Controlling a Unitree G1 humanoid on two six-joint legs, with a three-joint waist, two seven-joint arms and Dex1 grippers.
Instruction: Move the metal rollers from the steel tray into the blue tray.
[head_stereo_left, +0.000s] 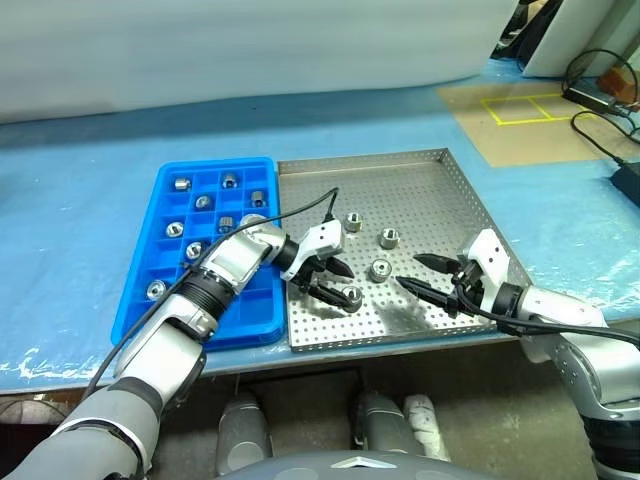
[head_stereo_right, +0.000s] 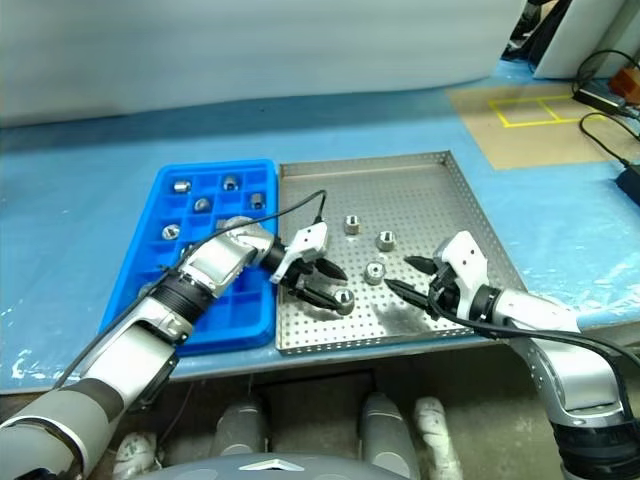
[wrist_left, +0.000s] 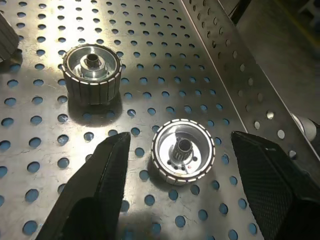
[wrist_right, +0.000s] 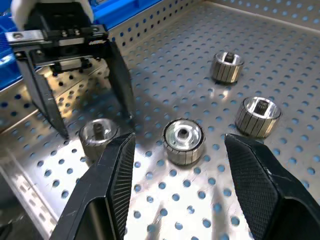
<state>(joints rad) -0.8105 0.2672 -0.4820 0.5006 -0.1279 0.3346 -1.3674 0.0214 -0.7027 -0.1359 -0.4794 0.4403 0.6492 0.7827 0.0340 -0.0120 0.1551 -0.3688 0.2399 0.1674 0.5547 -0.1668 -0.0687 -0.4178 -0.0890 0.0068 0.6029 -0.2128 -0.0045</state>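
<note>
**Left jaws straddling a roller near the steel tray's front edge**

I have the left gripper (head_stereo_left: 333, 281) low over the steel tray (head_stereo_left: 440, 168), its two black fingers spread apart. One of the metal rollers (head_stereo_left: 352, 296) stands on end on the perforated floor in the gap between those fingers; in the left wrist view that roller (wrist_left: 183, 157) sits between the two fingertips with bare floor on either side, so I see no contact. A second roller (wrist_left: 92, 74) stands further out beyond the tips, off to the side of the finger (wrist_left: 95, 185) nearer it.

My right gripper (head_stereo_left: 418, 274) is also over the steel tray, jaws apart and holding nothing. Looking along it, one roller (wrist_right: 183, 140) stands just ahead of the opening, roughly centred between the fingers. Two more rollers (wrist_right: 227, 66) (wrist_right: 257, 116) stand beyond it, off toward one finger. The roller the left jaws are straddling (wrist_right: 99, 136) shows just past the other finger, with the left gripper's own fingers planted either side of it.

So four rollers stand on the steel tray, all upright and apart from one another. The blue tray (head_stereo_left: 172, 322) lies just beside the steel tray, edge to edge on the left gripper's side, and I can count several rollers (head_stereo_left: 182, 183) already sitting in its compartments, one to a compartment.
</note>
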